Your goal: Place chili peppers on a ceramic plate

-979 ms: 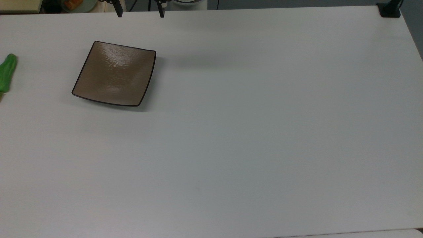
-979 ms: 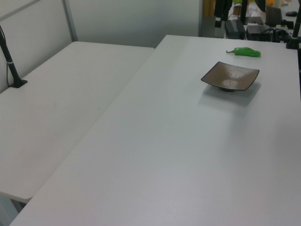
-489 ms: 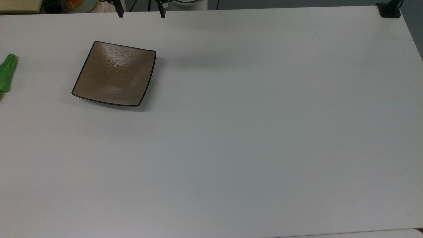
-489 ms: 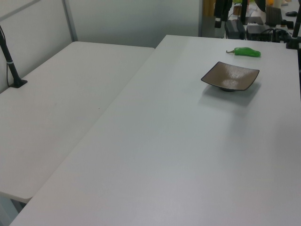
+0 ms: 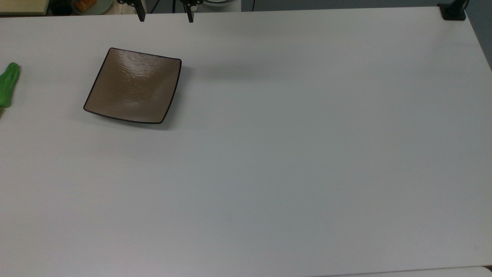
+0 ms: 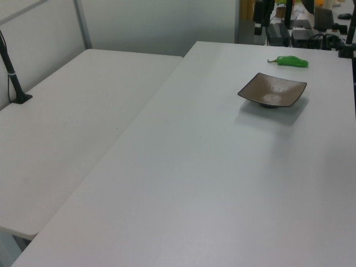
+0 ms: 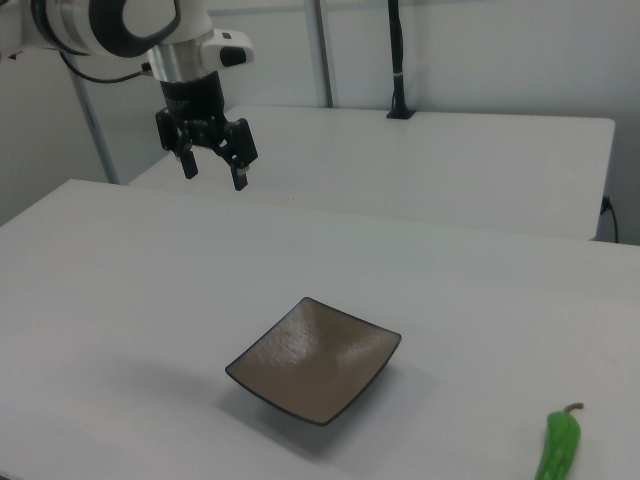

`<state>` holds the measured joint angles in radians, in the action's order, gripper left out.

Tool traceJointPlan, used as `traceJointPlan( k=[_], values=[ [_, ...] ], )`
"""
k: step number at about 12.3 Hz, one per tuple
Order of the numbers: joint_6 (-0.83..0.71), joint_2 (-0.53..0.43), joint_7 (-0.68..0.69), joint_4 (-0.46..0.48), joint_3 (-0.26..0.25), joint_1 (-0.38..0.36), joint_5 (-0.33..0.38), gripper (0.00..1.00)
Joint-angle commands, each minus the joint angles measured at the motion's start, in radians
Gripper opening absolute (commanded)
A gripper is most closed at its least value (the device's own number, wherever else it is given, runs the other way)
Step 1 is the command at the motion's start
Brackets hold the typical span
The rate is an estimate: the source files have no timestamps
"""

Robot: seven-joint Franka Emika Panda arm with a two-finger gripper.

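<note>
White table (image 5: 292,161) bears plate (image 5: 134,86), chili (image 7: 559,446).

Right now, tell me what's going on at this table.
Nothing is being handled yet. The robot's gripper hangs in the air with its jaws open and empty, well above the white table and off toward the right view's upper left of the ceramic plate. The plate sits bare on the table. The green chili pepper lies on the table apart from the plate, toward the right view's lower right, so picking it up comes first.
</note>
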<state>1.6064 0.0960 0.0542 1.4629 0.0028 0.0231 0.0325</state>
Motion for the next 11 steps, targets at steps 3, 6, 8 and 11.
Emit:
traceJointPlan(
  k=[3,6,8,11],
  values=[
    [0.067,-0.036,-0.013,0.083,-0.001,-0.008,-0.065,1.00],
    [0.147,-0.032,-0.013,0.117,-0.006,0.005,-0.083,1.00],
    [0.231,-0.029,-0.013,0.157,-0.014,0.023,-0.095,1.00],
    [0.337,-0.004,-0.008,0.178,-0.041,0.035,-0.126,1.00]
  ],
)
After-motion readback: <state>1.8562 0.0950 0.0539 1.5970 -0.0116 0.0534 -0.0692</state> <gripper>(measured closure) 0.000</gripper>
